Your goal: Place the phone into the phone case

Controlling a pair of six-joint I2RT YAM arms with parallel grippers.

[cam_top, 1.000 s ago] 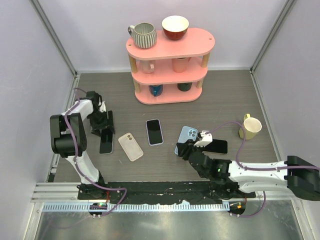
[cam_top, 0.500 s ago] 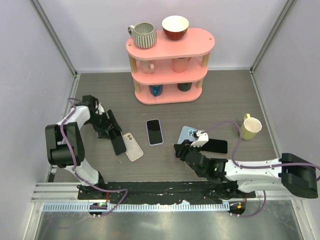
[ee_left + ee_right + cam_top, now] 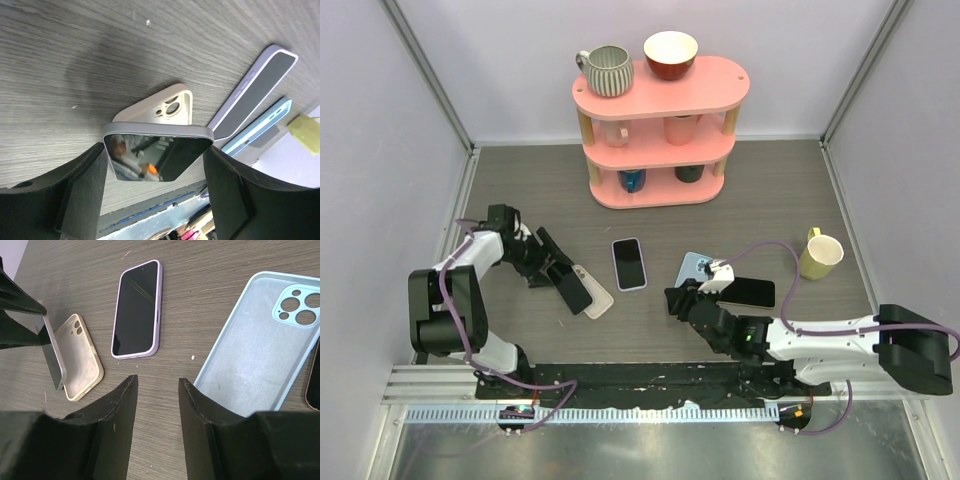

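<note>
My left gripper (image 3: 556,274) is shut on a black phone (image 3: 570,287) and holds it tilted on its edge, just above the empty beige case (image 3: 598,301). In the left wrist view the phone (image 3: 157,156) sits between both fingers (image 3: 82,192), and the beige case (image 3: 167,106) lies beyond it. The right wrist view shows the phone (image 3: 50,351) leaning over the beige case (image 3: 82,357). My right gripper (image 3: 677,299) is open and empty above bare table (image 3: 157,390), beside a light blue case (image 3: 255,347).
A phone in a lilac case (image 3: 629,263) lies mid-table. The light blue case (image 3: 694,266) and another black phone (image 3: 752,292) lie to the right. A yellow mug (image 3: 821,256) stands far right. A pink shelf (image 3: 660,130) with cups and bowls stands at the back.
My left gripper has carried the black phone to the right, from beside the beige case to above it. My right gripper has shifted slightly left and stays open.
</note>
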